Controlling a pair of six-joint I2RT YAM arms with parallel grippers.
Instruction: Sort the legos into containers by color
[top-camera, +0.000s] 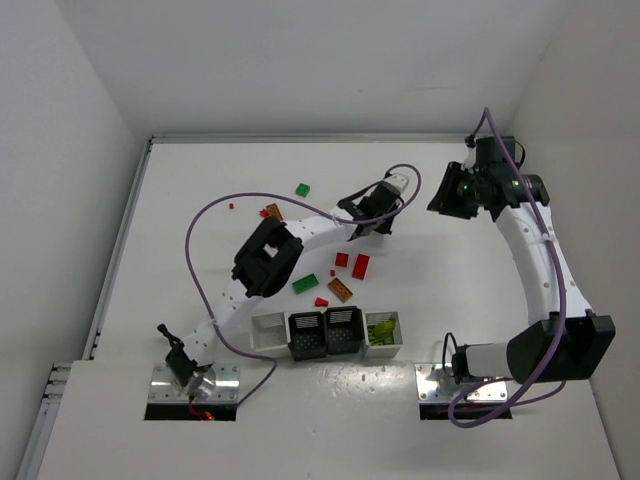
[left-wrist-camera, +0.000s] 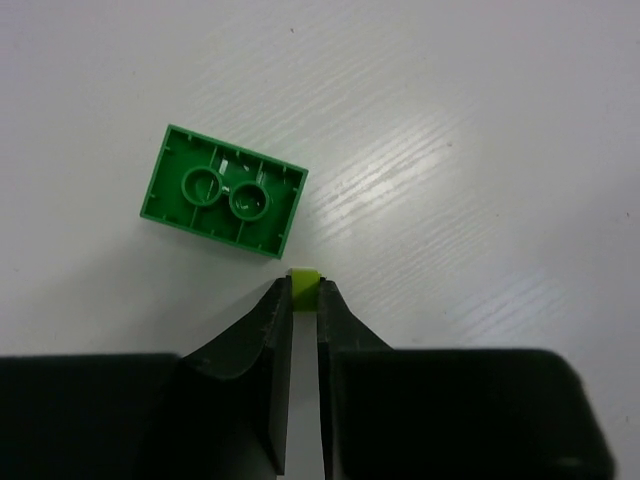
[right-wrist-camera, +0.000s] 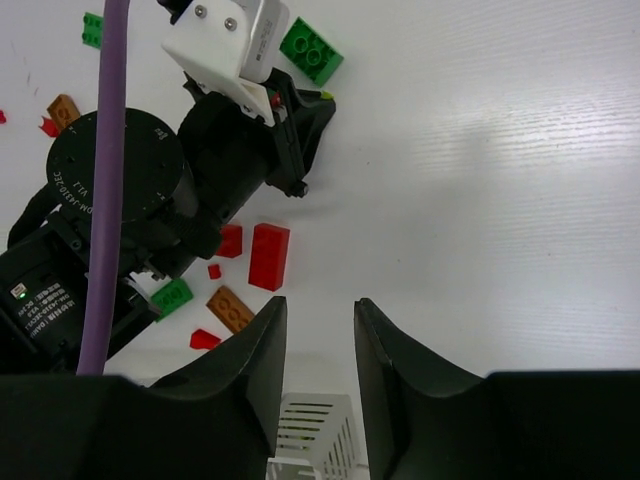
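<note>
Left gripper (left-wrist-camera: 303, 297) is almost closed, its tips pinching a tiny yellow-green stud (left-wrist-camera: 303, 281) just beside the green brick (left-wrist-camera: 223, 203). Grip looks marginal, so lift straight and carry slowly to the right-end white bin (top-camera: 384, 332). Right gripper (right-wrist-camera: 315, 330) is open and empty.

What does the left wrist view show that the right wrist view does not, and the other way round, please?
Only the left wrist view clearly shows the tiny yellow-green lego pinched in the left pincer. Only the right wrist view shows the open right pincer, red legos, an orange-brown lego, a purple cable and a white container. Both show the dark green lego lying just beyond the left pincer's tip.
</note>
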